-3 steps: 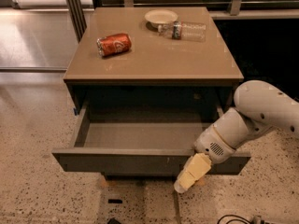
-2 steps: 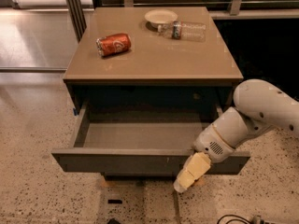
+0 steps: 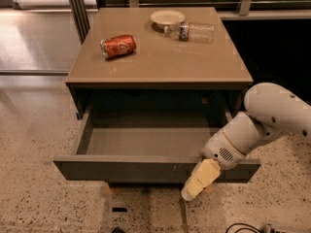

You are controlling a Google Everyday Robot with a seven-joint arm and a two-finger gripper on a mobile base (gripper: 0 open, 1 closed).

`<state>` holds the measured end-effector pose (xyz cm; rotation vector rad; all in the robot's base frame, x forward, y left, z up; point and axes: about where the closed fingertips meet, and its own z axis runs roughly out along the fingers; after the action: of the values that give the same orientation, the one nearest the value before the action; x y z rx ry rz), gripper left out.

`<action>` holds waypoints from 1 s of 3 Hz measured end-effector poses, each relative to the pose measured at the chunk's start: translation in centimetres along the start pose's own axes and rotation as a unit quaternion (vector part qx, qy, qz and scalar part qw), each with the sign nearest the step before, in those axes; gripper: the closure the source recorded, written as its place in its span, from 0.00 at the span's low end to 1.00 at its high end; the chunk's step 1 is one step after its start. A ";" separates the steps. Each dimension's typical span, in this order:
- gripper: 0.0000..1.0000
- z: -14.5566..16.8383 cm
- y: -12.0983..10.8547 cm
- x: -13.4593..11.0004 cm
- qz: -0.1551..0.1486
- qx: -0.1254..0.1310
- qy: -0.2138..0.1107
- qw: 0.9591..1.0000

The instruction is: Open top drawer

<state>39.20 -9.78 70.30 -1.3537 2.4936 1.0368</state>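
The top drawer (image 3: 131, 170) of the brown cabinet stands pulled far out toward me. Its dark grey front runs across the lower part of the camera view and its shallow grey tray (image 3: 146, 140) is bare inside. My gripper (image 3: 197, 183), with pale yellowish fingers, hangs in front of the drawer front at its right part, pointing down toward the floor. The white arm (image 3: 272, 115) reaches in from the right edge. The lower drawers are hidden under the open one.
On the cabinet top (image 3: 160, 57) lie a red soda can (image 3: 118, 46) on its side, a pale small bowl (image 3: 167, 18) and a clear plastic bottle (image 3: 192, 31) on its side. Speckled floor (image 3: 34, 130) surrounds the cabinet. A dark cable (image 3: 243, 227) lies at the bottom right.
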 end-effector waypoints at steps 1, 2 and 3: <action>0.00 0.1 0.2 0.0 0.000 -0.006 0.000 1.000; 0.00 0.1 0.4 0.2 0.003 -0.010 0.001 1.000; 0.00 -0.1 1.3 0.4 0.005 -0.021 0.001 1.000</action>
<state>37.93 -9.68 70.91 -1.3563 2.4963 1.0962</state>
